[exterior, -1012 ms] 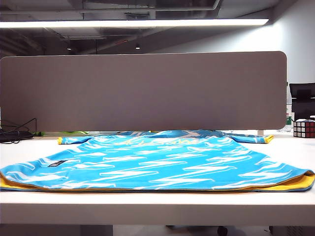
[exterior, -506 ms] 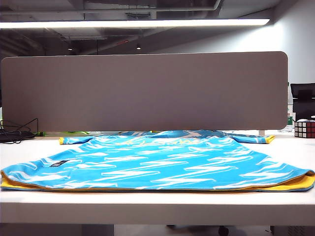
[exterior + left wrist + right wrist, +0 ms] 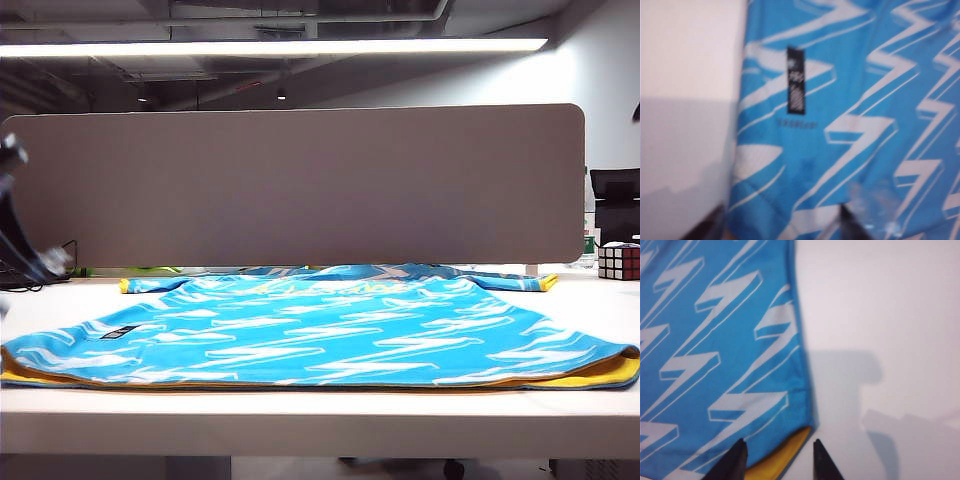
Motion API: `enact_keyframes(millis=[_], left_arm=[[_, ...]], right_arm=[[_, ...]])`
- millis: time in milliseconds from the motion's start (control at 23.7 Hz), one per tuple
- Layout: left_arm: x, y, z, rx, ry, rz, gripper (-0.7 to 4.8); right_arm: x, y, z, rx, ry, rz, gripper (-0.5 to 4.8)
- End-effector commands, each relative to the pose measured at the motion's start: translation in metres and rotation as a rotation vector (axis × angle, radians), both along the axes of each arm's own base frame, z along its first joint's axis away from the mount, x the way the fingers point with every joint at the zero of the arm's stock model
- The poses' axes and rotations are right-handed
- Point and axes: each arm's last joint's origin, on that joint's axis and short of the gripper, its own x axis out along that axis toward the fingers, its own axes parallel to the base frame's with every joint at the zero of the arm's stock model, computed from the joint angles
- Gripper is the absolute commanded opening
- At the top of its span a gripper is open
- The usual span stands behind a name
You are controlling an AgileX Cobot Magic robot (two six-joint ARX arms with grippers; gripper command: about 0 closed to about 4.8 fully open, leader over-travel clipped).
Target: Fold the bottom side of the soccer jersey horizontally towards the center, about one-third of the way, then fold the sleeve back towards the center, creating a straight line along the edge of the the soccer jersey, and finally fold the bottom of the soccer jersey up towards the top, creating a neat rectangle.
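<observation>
The soccer jersey [image 3: 320, 335] lies flat on the white table [image 3: 300, 420], sky-blue with white jagged streaks. The bottom of the soccer jersey [image 3: 300, 383], its yellow-lined hem, runs along the table's near edge. My left arm [image 3: 18, 215] shows as a dark blur at the left edge of the exterior view. In the blurred left wrist view, my left gripper [image 3: 777, 227] hangs open above the jersey [image 3: 855, 100], close to its side edge and a black label [image 3: 795, 80]. My right gripper [image 3: 779, 452] is open over the yellow hem corner [image 3: 785, 456] of the jersey [image 3: 715, 365].
A grey divider panel [image 3: 300, 185] stands behind the jersey. A Rubik's cube [image 3: 617, 261] sits at the far right and dark cables [image 3: 30, 272] at the far left. Bare white table [image 3: 880, 315] lies beside the jersey's right edge.
My left arm has swung into the exterior view at the left edge; no arm showed there before. The jersey has not moved.
</observation>
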Motion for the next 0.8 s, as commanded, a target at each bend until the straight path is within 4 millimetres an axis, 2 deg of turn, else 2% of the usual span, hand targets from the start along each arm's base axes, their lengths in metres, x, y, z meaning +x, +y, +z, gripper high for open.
enact_keyframes(millis=[42,126,464,801], left_arm=[[0.003,0.0,-0.012,-0.006,0.063,-0.013,2.74],[0.003,0.0,-0.016,-0.003,0.081,-0.01,2.75],[0.001,0.002,-0.021,0.077,0.121,0.01,2.79],[0.002,0.0,-0.027,0.029,0.132,-0.05,2.79]], right_arm=[[0.016,-0.001,-0.015,0.019,0.069,0.042,2.45],[0.02,-0.001,-0.025,0.025,0.117,0.045,2.73],[0.031,-0.001,-0.055,0.077,0.232,0.082,2.85],[0.038,0.01,-0.066,0.116,0.238,0.122,2.84]])
